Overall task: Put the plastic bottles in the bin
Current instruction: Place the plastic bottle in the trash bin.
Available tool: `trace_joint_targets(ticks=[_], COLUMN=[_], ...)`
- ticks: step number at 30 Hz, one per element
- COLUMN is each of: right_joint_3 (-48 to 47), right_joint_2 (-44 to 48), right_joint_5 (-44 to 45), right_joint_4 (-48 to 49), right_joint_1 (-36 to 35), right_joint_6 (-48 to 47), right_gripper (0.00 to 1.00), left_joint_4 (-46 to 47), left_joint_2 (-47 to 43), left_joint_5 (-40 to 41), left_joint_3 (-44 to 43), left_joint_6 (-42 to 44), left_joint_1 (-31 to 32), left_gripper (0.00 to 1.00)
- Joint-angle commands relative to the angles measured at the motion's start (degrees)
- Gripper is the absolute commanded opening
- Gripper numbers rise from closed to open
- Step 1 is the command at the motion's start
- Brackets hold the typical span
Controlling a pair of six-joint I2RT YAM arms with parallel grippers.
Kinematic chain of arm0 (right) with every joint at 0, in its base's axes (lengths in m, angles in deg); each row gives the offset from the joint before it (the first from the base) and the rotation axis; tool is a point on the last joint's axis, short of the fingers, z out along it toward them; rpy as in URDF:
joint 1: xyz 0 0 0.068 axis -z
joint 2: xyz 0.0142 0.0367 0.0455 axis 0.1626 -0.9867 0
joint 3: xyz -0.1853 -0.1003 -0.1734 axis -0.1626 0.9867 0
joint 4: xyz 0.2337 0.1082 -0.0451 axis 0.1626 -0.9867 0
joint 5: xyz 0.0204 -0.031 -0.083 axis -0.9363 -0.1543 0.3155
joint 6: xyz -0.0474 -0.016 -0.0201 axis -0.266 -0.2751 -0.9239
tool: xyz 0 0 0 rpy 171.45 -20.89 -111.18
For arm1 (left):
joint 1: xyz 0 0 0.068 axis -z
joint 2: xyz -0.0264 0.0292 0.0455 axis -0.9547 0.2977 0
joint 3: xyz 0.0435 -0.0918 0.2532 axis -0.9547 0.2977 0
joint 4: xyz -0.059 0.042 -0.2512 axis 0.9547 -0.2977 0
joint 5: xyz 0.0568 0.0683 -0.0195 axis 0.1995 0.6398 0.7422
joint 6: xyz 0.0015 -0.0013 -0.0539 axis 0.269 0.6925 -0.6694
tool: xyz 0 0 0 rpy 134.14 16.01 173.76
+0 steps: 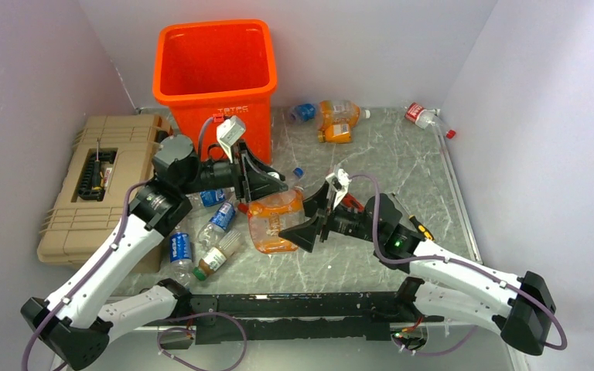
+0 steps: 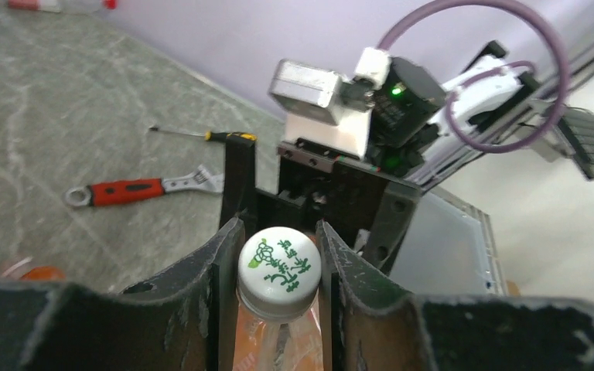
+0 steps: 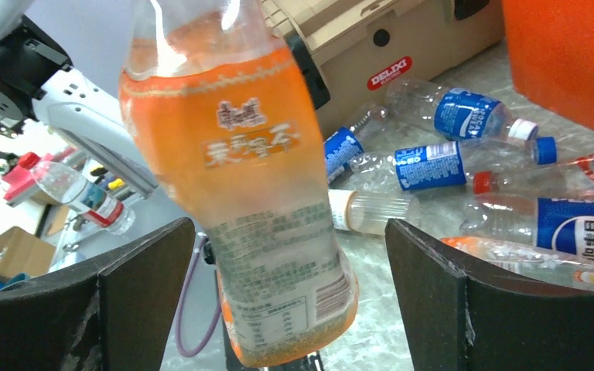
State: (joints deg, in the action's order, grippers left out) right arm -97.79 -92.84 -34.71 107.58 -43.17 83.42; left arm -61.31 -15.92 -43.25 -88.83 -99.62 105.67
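Bright even lighting, soft shadows, wrist foregrounds blurred

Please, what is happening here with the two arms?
The left gripper is shut on the white cap of a clear plastic bottle of orange drink. The right gripper is open around the bottle's body, apart from it. The tall orange plastic bin stands behind them. Other bottles lie on the grey marbled table.
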Motion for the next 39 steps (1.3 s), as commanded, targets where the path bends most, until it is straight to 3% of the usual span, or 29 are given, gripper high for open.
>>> trace_joint_targets(ticks=[1,6,9,11,14,17,20,23,25,29,33,39], right_joint_3=[-4.05,-5.40,-5.37,-4.07,-1.06,1.54,2.87,3.97,4.39,4.94,6.00,7.45], right_joint_2=[1.08,8.51,13.92,17.51,22.21,24.62,24.96,25.04,25.18,26.02,28.73,32.77], right_joint_5=[0.62,2.54,6.62,11.87,18.95,21.39,23.28,22.55,21.84,21.78,21.95,23.72], right_joint_4=[-3.18,-10.78,-15.57,-17.86,-19.20,-19.65,-20.50,-20.63,-21.06,-23.71,-26.95,-29.55], right_joint_1=[0.14,0.15,0.15,0.15,0.15,0.15,0.15,0.15,0.15,0.15,0.15,0.15], right_joint_6=[-0.02,-1.67,-3.41,-3.73,-2.38,-0.77,0.72,1.58,1.84,1.23,0.75,0.19], right_gripper=[1.00,1.00,1.00,1.00,1.00,1.00,1.00,0.99,0.99,0.98,0.98,0.98], left_joint_4=[-5.84,-12.66,-12.20,-6.80,8.85,11.19,12.91,21.44,24.15,22.53,25.89,15.53], left_joint_2=[-2.85,-0.65,1.41,1.63,2.46,9.86,17.28,21.66,25.14,32.94,36.43,43.23], left_joint_5=[8.52,20.39,30.87,38.66,46.74,53.07,51.84,48.23,46.77,39.98,34.25,33.03], left_joint_3=[-5.70,-17.53,-24.32,-25.47,-23.42,-31.06,-36.97,-36.47,-37.46,-40.81,-39.64,-45.45], left_joint_6=[6.67,17.30,23.80,26.66,33.80,40.66,43.77,42.49,38.66,22.96,16.29,13.77], left_joint_1=[0.22,0.23,0.23,0.22,0.23,-0.51,-3.92,-9.51,-14.50,-22.08,-22.45,-22.36], left_gripper=[0.00,0.00,0.00,0.00,0.00,0.00,0.00,0.00,0.00,0.00,0.00,0.00])
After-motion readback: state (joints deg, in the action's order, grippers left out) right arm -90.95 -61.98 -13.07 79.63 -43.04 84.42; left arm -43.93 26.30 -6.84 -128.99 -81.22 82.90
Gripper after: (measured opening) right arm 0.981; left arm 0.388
